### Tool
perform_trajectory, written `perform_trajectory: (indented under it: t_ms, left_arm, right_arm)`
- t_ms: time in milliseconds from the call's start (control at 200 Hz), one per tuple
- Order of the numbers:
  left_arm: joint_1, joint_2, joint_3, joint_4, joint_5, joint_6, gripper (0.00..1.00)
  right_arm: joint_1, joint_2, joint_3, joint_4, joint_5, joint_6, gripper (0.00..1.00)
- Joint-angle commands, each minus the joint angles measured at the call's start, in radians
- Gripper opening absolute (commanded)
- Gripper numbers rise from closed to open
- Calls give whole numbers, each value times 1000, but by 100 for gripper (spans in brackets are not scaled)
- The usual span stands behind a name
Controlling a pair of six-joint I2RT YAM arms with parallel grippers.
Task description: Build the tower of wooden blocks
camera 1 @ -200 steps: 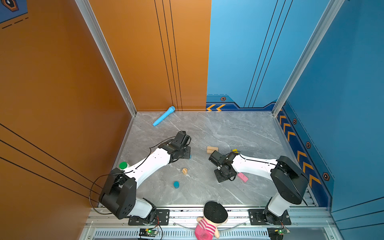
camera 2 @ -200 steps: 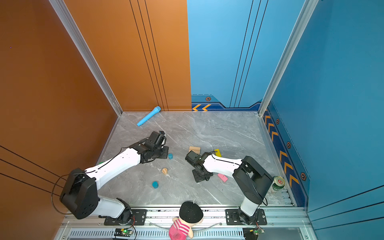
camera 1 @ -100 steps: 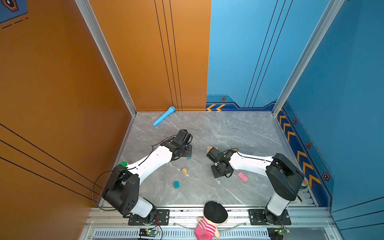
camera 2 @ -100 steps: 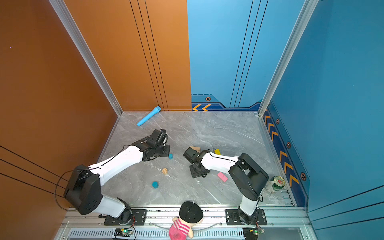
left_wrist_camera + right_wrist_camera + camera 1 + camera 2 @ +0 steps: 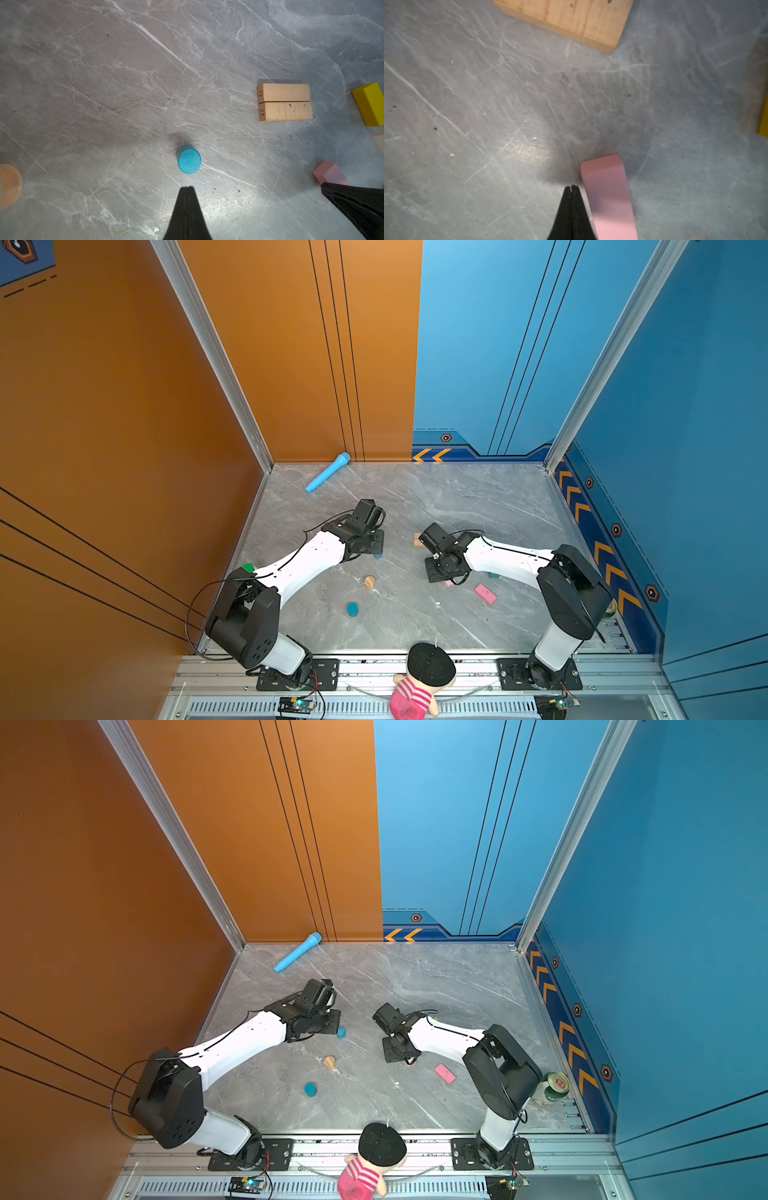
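Moved: right gripper (image 5: 572, 187) now nearer the tan bars (image 5: 284, 101), beside a pink bar (image 5: 608, 197).
Grippers: both clenched, empty; left gripper (image 5: 187, 187) just short of a blue cylinder (image 5: 189, 159).
Progress: nothing stacked yet; whole tower remains.

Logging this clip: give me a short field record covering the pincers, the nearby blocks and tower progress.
left pincer: shut, empty, tip just short of upright blue cylinder
right pincer: shut, empty, beside pink bar
tan bars: two, flat, side by side, touching
loose blocks: tan cylinder, second blue cylinder, second pink bar, yellow bar
stacking: no block on another yet
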Motion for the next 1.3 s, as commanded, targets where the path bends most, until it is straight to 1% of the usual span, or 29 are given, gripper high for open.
perform_trajectory:
  t_ms: [0,70,125,175,210,255,315,451,511,581,656,781,841,976,1111,1196,1296]
  left_arm:
    - [4,-5,22,-10,15,4,0]
    - [4,-6,23,-10,14,4,0]
    - [4,-6,24,-9,15,5,0]
    - [4,-6,24,-8,15,4,0]
    - [4,-4,24,-8,15,5,0]
    - [4,-5,23,-9,16,5,0]
    - [4,-6,23,-10,15,5,0]
    - [5,-7,21,-11,12,7,0]
    - [6,-7,22,-11,12,7,0]
    - [6,-3,23,-13,13,7,0]
    - [5,2,24,-12,13,8,0]
    - [6,4,26,-11,15,9,0]
    - [7,7,27,-11,15,9,0]
    - [6,13,30,-11,16,10,0]
    - [6,17,32,-11,18,11,0]
    - [7,19,33,-11,18,12,0]
    - [6,19,35,-11,20,11,0]
  right_arm:
    - [-11,-98,-5,-34,50,16,1]
    - [-12,-139,-8,-70,97,2,17]
    - [-13,-159,-9,-92,124,-13,34]
    - [-17,-168,-9,-100,127,-35,46]
    - [-23,-166,-9,-101,120,-51,53]
    - [-31,-159,-8,-108,110,-71,58]
    - [-41,-137,-3,-115,89,-96,61]
    - [-45,-70,10,-122,42,-130,63]
    - [-42,-44,12,-123,41,-137,63]
    - [-44,-21,15,-123,43,-140,68]
    - [-39,-3,14,-119,42,-142,70]
    - [-35,17,5,-107,33,-139,70]
    - [-31,28,3,-103,29,-134,68]
    - [-23,42,-9,-96,24,-122,60]
    - [-19,47,-26,-90,24,-105,46]
    - [-18,46,-28,-89,25,-95,34]
    - [-13,41,-27,-92,27,-84,23]
